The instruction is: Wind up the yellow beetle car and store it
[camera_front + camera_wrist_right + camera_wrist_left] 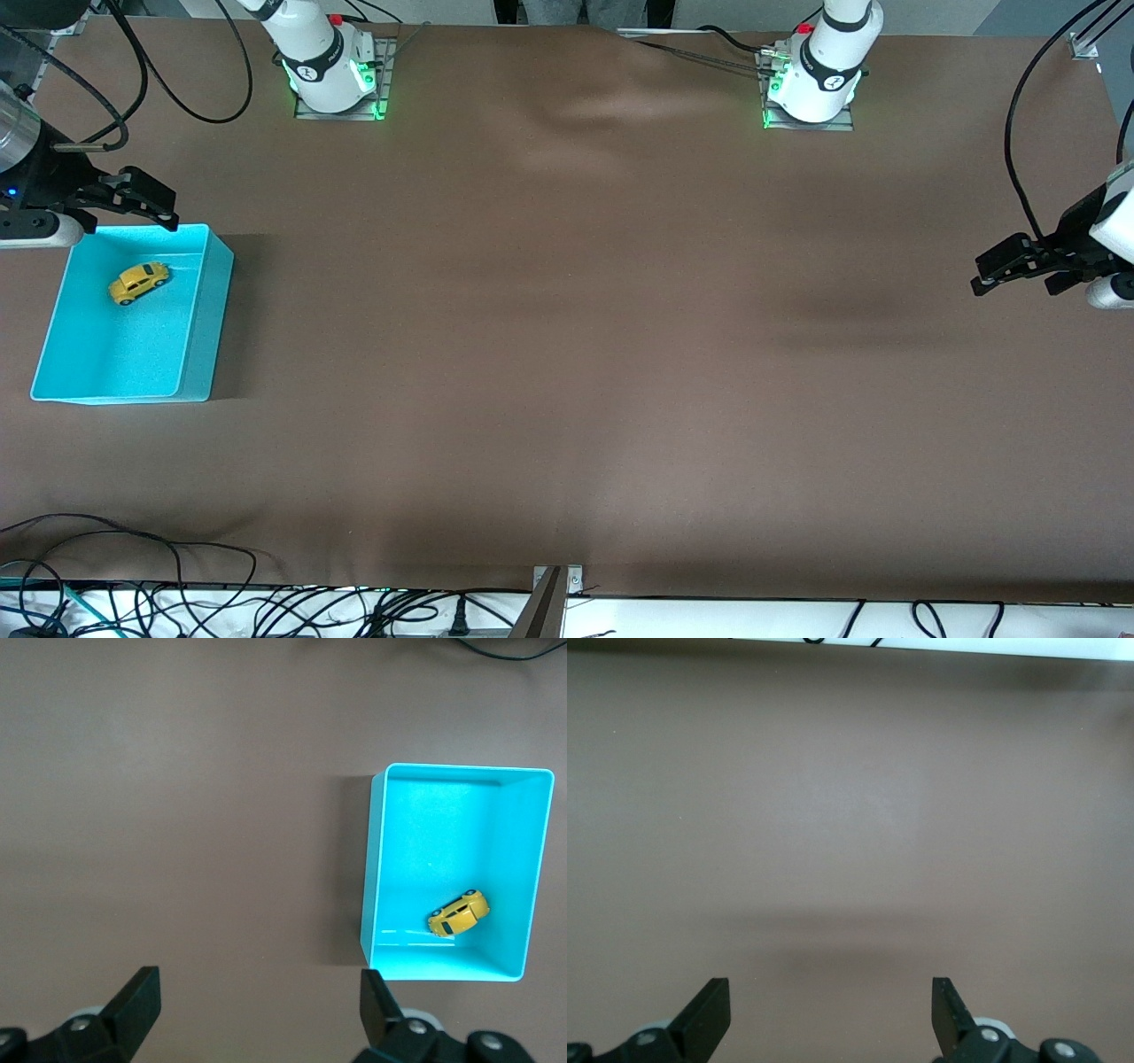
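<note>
Right gripper [146, 202], black two-finger type, hovering over the rim of the turquoise rectangular plastic bin [199, 310] at the right arm's end of the brown cloth-covered surface [567, 354]; jaws standing wide apart, holding nothing. Tiny yellow beetle car [138, 282] with dark windows lying inside the bin, near the wall closest to the robots' bases, resting on its wheels as far as visible. Storing step judged as good as complete; winding not checkable from here. Next move, if any: pulling clear of the bin. Left gripper [1019, 263] waiting over bare surface at the left arm's end, jaws likewise wide apart and empty. Any wind-up key or knob on the car too small to make out; both wrists cut off at the front view's edges.
</note>
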Controlling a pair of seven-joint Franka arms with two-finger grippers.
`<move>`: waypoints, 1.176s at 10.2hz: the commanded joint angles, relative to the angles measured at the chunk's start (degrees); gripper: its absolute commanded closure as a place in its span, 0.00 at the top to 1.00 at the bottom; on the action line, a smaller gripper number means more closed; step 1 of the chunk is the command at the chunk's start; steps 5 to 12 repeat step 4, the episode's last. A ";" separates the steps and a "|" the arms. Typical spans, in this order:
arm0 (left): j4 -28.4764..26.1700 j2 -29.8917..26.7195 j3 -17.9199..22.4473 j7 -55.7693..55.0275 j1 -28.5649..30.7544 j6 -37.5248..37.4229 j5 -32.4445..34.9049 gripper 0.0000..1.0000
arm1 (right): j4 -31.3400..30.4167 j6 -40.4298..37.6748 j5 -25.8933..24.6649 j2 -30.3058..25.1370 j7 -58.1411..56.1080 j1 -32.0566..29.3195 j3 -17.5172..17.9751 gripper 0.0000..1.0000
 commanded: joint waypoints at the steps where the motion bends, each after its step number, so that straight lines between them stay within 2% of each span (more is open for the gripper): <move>1: 0.31 -0.26 0.31 1.26 -0.42 -0.90 -1.00 1.00 | 1.87 -2.17 -0.61 0.52 0.87 0.31 -0.37 1.00; 12: 0.31 -0.27 0.31 1.26 -0.42 -0.90 -1.00 1.00 | 1.95 -2.78 -0.26 0.43 0.87 0.40 -0.28 1.00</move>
